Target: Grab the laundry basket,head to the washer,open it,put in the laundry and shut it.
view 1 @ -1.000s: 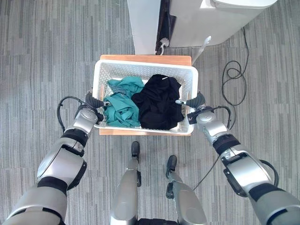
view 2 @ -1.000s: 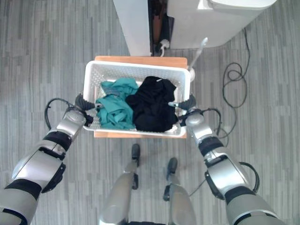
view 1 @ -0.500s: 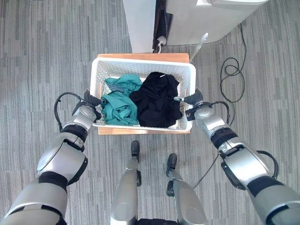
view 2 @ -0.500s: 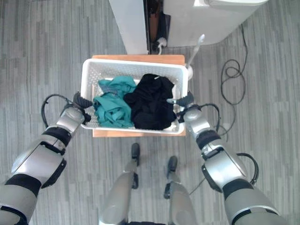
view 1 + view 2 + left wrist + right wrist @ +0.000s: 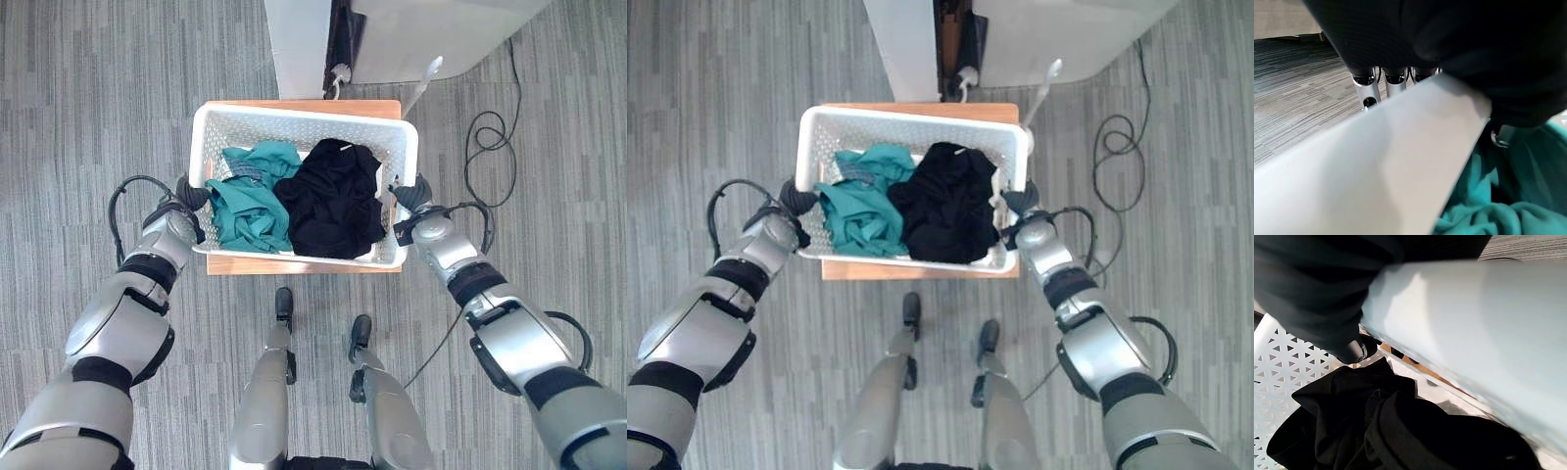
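A white perforated laundry basket (image 5: 304, 116) sits over a low wooden stand (image 5: 294, 266), holding a teal garment (image 5: 250, 206) and a black garment (image 5: 333, 201). My left hand (image 5: 186, 208) is shut on the basket's left rim. In the left wrist view its fingers (image 5: 1366, 85) curl under the white rim (image 5: 1376, 171), with teal cloth (image 5: 1488, 215) just inside. My right hand (image 5: 415, 208) is closing on the right rim (image 5: 1474, 333), and the black garment (image 5: 1376, 431) lies below it against the basket's perforated wall (image 5: 1278, 382).
The white washer (image 5: 431, 34) stands straight ahead beyond the stand, with a white cabinet (image 5: 299, 49) to its left and a dark gap between them. A white stick (image 5: 423, 83) leans by the basket's far right corner. Grey plank floor (image 5: 88, 117) surrounds the stand.
The basket is still on the stand with both hands on its rims. It looks much the same size now and the wood still shows past its near edge.
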You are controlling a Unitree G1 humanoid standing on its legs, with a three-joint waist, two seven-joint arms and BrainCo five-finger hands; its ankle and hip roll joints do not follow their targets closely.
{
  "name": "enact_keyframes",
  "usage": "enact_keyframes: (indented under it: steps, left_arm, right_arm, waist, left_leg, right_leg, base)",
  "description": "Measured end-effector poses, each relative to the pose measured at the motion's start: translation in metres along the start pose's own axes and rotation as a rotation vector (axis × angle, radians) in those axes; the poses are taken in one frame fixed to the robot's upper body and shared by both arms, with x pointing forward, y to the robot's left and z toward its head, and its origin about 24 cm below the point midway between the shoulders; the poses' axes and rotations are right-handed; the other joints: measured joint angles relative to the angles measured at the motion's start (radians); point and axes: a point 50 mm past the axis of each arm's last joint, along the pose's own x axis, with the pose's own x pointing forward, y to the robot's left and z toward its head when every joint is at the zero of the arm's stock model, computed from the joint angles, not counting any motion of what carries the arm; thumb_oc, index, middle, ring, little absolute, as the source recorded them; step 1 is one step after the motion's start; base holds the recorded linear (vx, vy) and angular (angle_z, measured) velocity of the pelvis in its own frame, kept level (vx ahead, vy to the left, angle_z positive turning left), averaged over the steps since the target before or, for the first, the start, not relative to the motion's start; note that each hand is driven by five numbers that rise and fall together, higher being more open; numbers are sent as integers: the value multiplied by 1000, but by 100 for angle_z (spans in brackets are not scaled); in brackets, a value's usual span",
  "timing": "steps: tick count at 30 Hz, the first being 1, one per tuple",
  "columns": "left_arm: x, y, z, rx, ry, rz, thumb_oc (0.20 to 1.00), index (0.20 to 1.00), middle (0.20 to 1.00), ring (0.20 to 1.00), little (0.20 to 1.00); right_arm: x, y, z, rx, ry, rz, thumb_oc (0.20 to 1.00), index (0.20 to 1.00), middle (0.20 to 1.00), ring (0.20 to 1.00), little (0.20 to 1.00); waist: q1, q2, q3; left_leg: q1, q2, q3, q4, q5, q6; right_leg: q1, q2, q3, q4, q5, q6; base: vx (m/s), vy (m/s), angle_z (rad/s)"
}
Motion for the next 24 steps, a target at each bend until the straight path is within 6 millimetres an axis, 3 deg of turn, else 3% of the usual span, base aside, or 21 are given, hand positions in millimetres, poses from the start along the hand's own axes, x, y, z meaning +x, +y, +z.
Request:
enact_keyframes:
  steps: [7, 13, 14, 17, 19, 21, 22, 23, 24]
  left_arm:
    - [-6, -11, 0, -6, -30, -31, 200, 200, 200, 200, 200]
    - [-25, -34, 13, -27, -171, -94, 200, 200, 200, 200, 200]
    - [-34, -43, 20, -17, -230, -114, 200, 200, 200, 200, 200]
    - [-40, -49, 26, -25, -275, -130, 200, 200, 200, 200, 200]
    - [-46, -61, 29, -21, -300, -173, 200, 200, 200, 200, 200]
    - [-48, -65, 30, -25, -301, -196, 200, 200, 200, 200, 200]
    - [-47, -63, 32, -22, -314, -193, 200, 200, 200, 200, 200]
    - [-47, -62, 33, -20, -320, -190, 200, 200, 200, 200, 200]
    - [-47, -60, 30, -18, -320, -200, 200, 200, 200, 200, 200]
  right_arm:
    - [-4, -5, -14, 5, 29, -9, 200, 200, 200, 200, 200]
    - [-27, -19, -67, 84, 110, -27, 200, 200, 200, 200, 200]
    - [-40, -27, -88, 121, 138, -46, 200, 200, 200, 200, 200]
    - [-52, -33, -103, 113, 155, -53, 200, 200, 200, 200, 200]
    - [-63, -44, -111, 121, 146, -72, 200, 200, 200, 200, 200]
    - [-64, -49, -114, 92, 150, -73, 200, 200, 200, 200, 200]
    - [-66, -51, -115, 80, 149, -68, 200, 200, 200, 200, 200]
    - [-68, -52, -114, 84, 137, -65, 200, 200, 200, 200, 200]
    - [-73, -49, -116, 80, 132, -47, 200, 200, 200, 200, 200]
  waist:
    - [2, 0, 0]
    - [7, 0, 0]
    - [0, 0, 0]
    - [-36, 1, -1]
    - [-61, 2, -1]
    - [-72, 5, -2]
    - [-90, 5, -2]
    - [-90, 5, -2]
    - [-68, 7, -1]
  left_leg:
    - [19, -7, -6, 0, 2, 3]
    - [77, -27, -11, -5, -1, 8]
    - [107, -42, -10, -3, -14, 24]
    - [120, -69, -2, 6, -28, 38]
    - [138, -98, 41, 36, -49, 73]
    - [162, -114, 93, 36, -64, 93]
    - [165, -121, 121, 50, -72, 105]
    - [166, -120, 143, 61, -80, 116]
    - [195, -94, 221, 65, -98, 142]
  right_leg:
    - [23, -6, -10, 0, -3, 3]
    - [85, -25, -21, 2, -12, 12]
    - [109, -43, -20, 14, -27, 23]
    - [104, -72, -15, 60, -50, 35]
    - [80, -119, 14, 124, -69, 58]
    - [70, -158, 3, 156, -73, 63]
    - [68, -171, 2, 145, -52, 73]
    - [62, -175, -14, 141, -32, 69]
    - [70, -175, -121, 141, 14, 20]
  base:
    - [15, 20, 4]
    - [18, 101, 7]
    - [-2, 173, 7]
    - [-34, 262, 0]
    - [-80, 245, -36]
    - [-124, 200, -66]
    - [-131, 238, -62]
    - [-107, 216, -118]
    - [-116, 174, -142]
